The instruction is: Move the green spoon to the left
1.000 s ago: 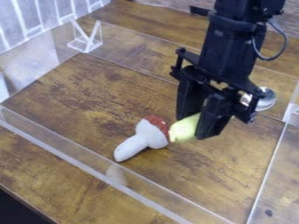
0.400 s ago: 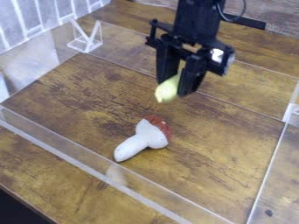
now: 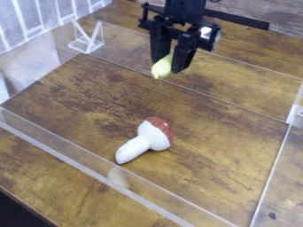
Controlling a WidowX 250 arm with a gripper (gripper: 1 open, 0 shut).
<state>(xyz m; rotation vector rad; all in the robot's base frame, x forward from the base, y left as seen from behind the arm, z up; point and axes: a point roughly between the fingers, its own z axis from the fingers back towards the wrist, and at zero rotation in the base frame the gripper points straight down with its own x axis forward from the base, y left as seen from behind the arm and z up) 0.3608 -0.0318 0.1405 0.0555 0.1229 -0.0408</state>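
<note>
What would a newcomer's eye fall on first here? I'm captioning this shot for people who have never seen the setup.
First the black gripper at top centre, shut on the green spoon and holding it above the wooden table. Next the toy mushroom lying on its side near the middle of the table.

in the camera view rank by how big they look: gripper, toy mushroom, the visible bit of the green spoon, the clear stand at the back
1. gripper
2. toy mushroom
3. clear stand, though it sits farther back, so unsure
4. green spoon, mostly hidden
</note>
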